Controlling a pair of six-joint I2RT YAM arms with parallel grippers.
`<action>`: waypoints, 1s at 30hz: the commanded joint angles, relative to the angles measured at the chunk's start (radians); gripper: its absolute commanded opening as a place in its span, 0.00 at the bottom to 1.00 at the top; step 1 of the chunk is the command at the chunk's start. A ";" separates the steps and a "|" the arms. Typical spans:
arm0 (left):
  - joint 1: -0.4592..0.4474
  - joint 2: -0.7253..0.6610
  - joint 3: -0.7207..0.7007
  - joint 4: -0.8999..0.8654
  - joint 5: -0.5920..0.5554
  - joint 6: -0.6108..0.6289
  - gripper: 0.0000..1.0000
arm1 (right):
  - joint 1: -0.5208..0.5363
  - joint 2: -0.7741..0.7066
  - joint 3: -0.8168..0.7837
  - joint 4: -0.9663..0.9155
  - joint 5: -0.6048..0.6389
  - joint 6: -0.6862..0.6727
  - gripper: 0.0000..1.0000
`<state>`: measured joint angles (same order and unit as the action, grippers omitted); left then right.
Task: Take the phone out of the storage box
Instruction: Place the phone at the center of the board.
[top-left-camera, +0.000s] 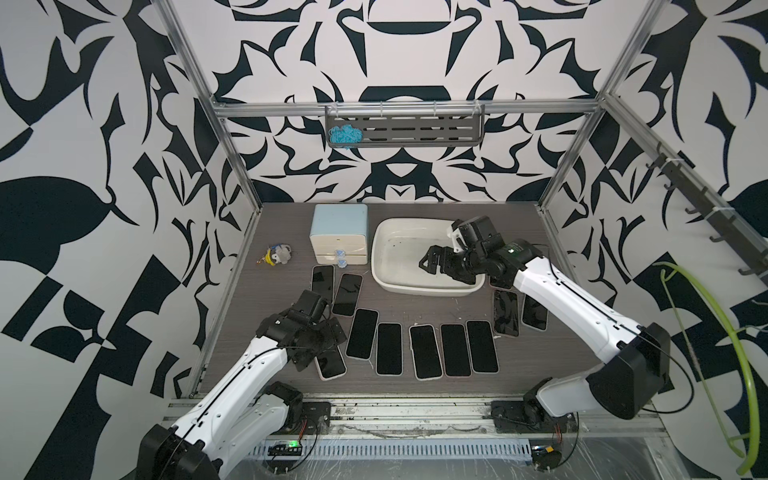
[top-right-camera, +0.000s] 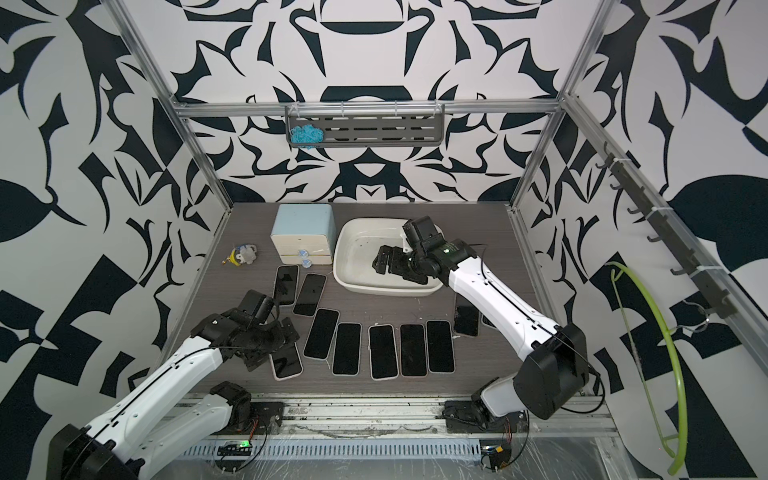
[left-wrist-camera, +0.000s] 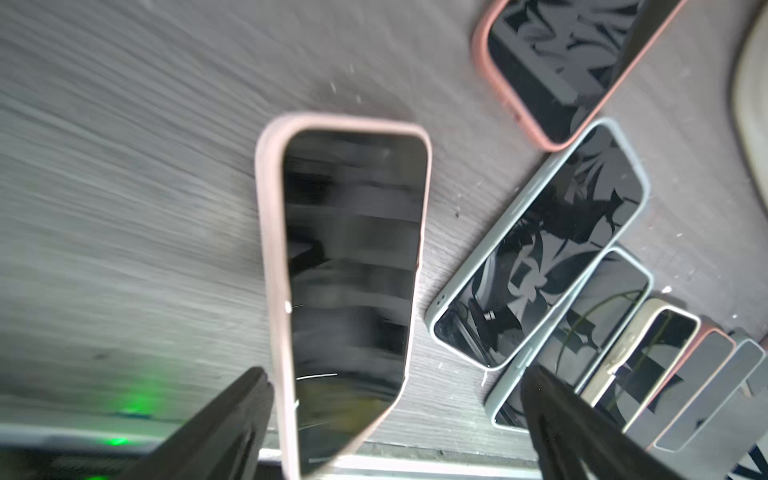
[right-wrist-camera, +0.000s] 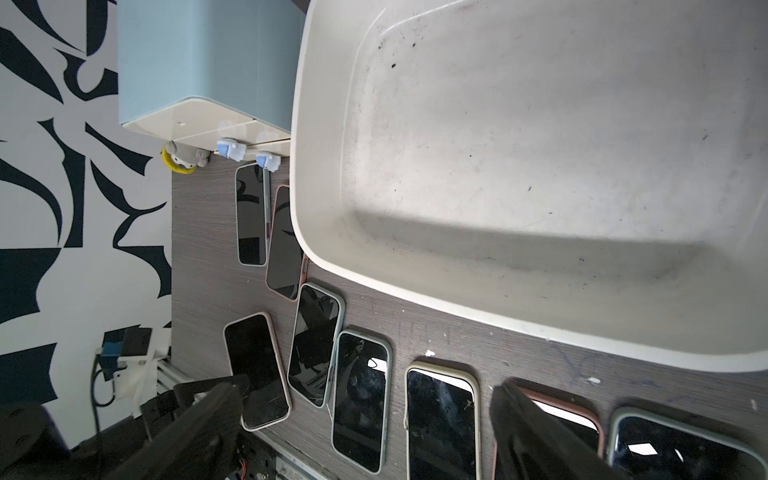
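Left wrist view, blurred by motion.

- Left hand (left-wrist-camera: 395, 374): fingers (left-wrist-camera: 232, 419) spread wide, gripping nothing.
- Phone (left-wrist-camera: 353, 270): pale pink case, screen up, flat on the tabletop (left-wrist-camera: 124, 208) between those fingers. Whether either finger touches its edges cannot be told, and its near end runs out at the frame edge. In a top view the hand's black body covers about half of it (top-left-camera: 332, 365). It lies at the near left of the tabletop, well apart from the storage box.
- Right hand (right-wrist-camera: 365, 395): fingers equally wide apart, nothing between them. In both top views it hangs above the storage box.
- Storage box (right-wrist-camera: 498, 145): cream tub at the back right of the tabletop. The floor that shows is scuffed and speckled. In a top view the right arm hides its far right corner.
- Drawer unit (top-left-camera: 339, 232): blue-topped, just beside the box on its left.
- Row of phones (top-left-camera: 424, 351): dark screens up, curving across the tabletop from the drawer unit round to the right arm. The arm covers part of those on the right, so their count is uncertain.
- Small toy (top-left-camera: 277, 255): left of the drawer unit, too small to identify.
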<state>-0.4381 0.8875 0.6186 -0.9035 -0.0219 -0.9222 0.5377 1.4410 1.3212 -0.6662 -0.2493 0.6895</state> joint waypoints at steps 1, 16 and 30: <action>0.015 -0.003 0.035 -0.093 -0.082 0.032 1.00 | -0.004 -0.029 0.049 -0.007 0.019 0.013 0.99; 0.045 0.022 0.210 0.024 -0.288 0.216 1.00 | -0.273 -0.393 -0.224 -0.011 0.161 -0.226 0.99; 0.153 -0.184 -0.007 0.491 -0.407 0.650 1.00 | -0.559 -0.295 -0.715 0.685 0.316 -0.593 0.99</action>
<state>-0.3073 0.7338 0.6575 -0.5442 -0.3988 -0.3935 -0.0238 1.1427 0.6819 -0.2340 0.0364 0.1982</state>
